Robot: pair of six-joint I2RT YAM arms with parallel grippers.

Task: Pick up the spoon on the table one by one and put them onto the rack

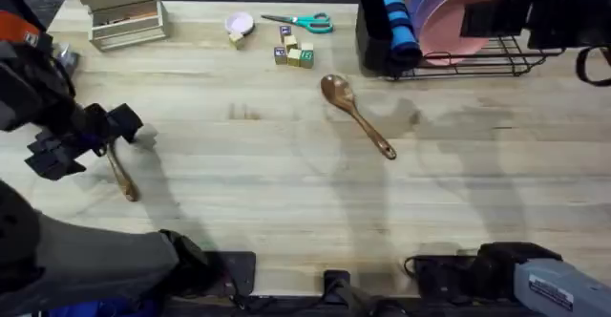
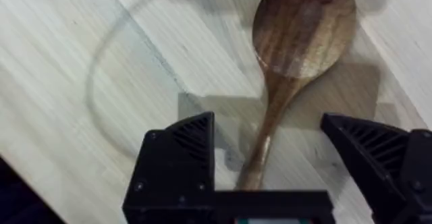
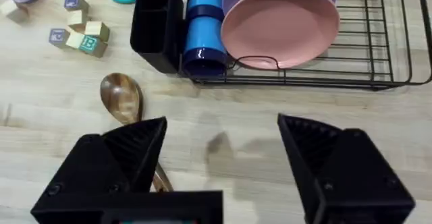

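Observation:
Two brown wooden spoons lie on the pale wood table (image 1: 248, 193). One spoon (image 1: 122, 179) is at the left, its bowl hidden under my left gripper (image 1: 115, 131). In the left wrist view that spoon (image 2: 300, 35) lies flat, and the open left gripper (image 2: 266, 126) straddles its handle just above the wood. The other spoon (image 1: 358, 116) rests near the middle, in front of the black wire rack (image 1: 496, 64) at the back right. My right gripper (image 3: 223, 129) is open, holds nothing, and sits back from the rack (image 3: 378, 75), with the middle spoon's bowl (image 3: 121, 97) off to one side.
The rack holds colored plates (image 1: 449, 11), a blue cup (image 1: 396, 21) and a black caddy (image 1: 374, 45). Along the back edge are teal scissors (image 1: 301, 21), small letter blocks (image 1: 293, 52), a pink lid (image 1: 239, 23) and a beige organizer (image 1: 119, 11).

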